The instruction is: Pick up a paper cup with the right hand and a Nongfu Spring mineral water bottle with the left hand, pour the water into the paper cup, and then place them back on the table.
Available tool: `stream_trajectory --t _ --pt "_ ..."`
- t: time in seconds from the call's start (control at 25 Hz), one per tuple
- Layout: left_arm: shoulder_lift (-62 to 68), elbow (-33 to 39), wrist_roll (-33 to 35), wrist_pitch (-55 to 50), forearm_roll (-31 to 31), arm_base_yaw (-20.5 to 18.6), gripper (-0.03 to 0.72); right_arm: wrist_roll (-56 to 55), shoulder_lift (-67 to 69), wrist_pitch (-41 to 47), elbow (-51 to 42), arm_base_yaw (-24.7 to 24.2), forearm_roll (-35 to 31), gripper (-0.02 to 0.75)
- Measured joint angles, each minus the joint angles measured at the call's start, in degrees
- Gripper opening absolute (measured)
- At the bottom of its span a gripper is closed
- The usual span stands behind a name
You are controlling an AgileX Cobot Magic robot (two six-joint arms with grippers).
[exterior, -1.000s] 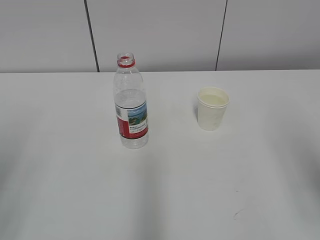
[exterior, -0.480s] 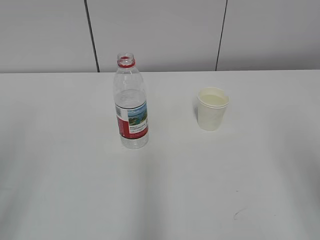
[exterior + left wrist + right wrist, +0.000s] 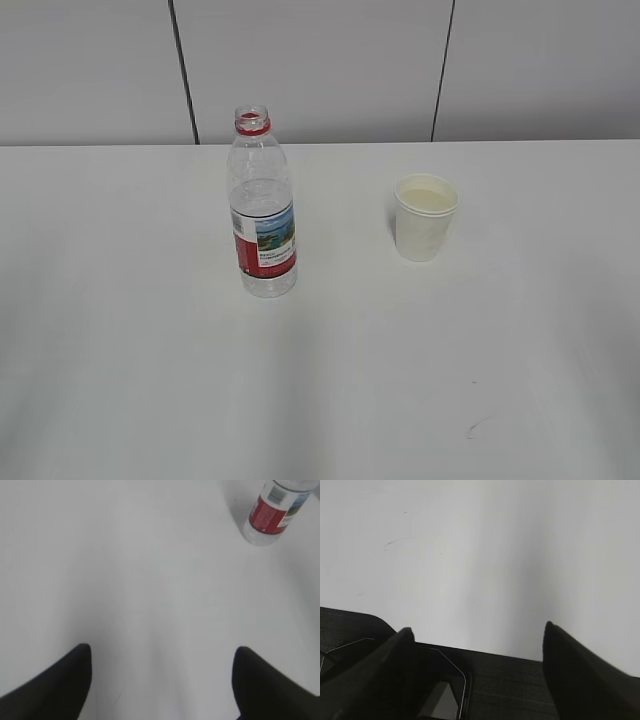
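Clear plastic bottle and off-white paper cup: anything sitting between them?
Nothing. In the exterior view only bare white tabletop separates the clear plastic bottle with the red-and-white label from the off-white paper cup; both stand upright, apart.

The capless Nongfu Spring mineral water bottle (image 3: 262, 205) is standing upright left of centre (part full), paper cup (image 3: 425, 217) sitting upright right of centre.

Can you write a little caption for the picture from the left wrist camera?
Open left gripper hovers over the white table, with the water bottle standing far off in the top right corner.
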State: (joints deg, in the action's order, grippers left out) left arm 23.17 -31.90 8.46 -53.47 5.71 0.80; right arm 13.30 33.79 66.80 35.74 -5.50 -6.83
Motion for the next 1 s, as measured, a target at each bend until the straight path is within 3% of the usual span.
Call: stream_trajectory --t 0.2,0.72,1.0 --pt "-0.76 -0.35 0.0 -6.06 -2.92 0.12 0.519 0.05 -5.18 -0.12 -2.2 0.0 -2.32 0.582" --pt "-13.6 0.69 0.0 -7.82 -4.25 0.75 0.465 0.05 -17.79 -2.11 -3.57 0.0 -3.05 0.582" --pt "-14.42 0.69 -0.05 -8.08 -4.25 0.75 0.462 0.05 -18.45 -3.55 -10.57 0.0 -3.87 0.582"
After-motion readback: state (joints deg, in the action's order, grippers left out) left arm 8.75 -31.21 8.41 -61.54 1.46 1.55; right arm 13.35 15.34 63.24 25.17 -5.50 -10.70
